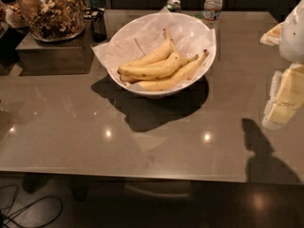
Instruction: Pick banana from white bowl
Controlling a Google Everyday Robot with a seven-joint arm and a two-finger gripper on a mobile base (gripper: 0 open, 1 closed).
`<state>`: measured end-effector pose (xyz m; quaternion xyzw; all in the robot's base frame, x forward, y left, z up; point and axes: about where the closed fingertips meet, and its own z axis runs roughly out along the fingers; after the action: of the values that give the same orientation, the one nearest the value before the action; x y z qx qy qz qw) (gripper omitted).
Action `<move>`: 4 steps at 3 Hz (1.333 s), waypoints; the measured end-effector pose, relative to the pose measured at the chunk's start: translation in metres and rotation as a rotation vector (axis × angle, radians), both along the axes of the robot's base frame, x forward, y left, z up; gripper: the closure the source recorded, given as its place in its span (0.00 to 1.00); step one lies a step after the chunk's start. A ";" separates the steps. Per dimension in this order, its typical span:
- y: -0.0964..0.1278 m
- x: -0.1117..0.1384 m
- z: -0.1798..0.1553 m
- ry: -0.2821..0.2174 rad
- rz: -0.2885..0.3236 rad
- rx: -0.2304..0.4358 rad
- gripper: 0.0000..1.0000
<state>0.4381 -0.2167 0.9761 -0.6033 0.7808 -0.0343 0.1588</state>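
Note:
The white bowl (202,72), lined with crinkled white paper, stands on the brown table at the back centre. Several yellow bananas lie in it. The plump, gently curved banana (152,69) lies across the middle of the pile, with slimmer ones behind and in front of it. My gripper (281,103) hangs at the right edge of the view, pale and yellowish, to the right of the bowl, well apart from it and above the table. It holds nothing that I can see. Its shadow falls on the table at the front right.
A glass jar of brown snacks (52,11) stands on a raised block (52,53) at the back left, with a dark cup (99,26) beside it. A can (174,4) and a water bottle (212,4) stand behind the bowl. The table's front edge (142,174) runs below.

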 end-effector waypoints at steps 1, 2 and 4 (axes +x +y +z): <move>0.000 0.000 0.000 0.000 0.000 0.000 0.00; 0.004 0.002 0.004 -0.010 0.007 0.027 0.00; 0.092 0.047 0.010 -0.008 0.257 0.200 0.00</move>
<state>0.4856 -0.1246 0.9861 -0.6793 0.6961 0.0616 0.2242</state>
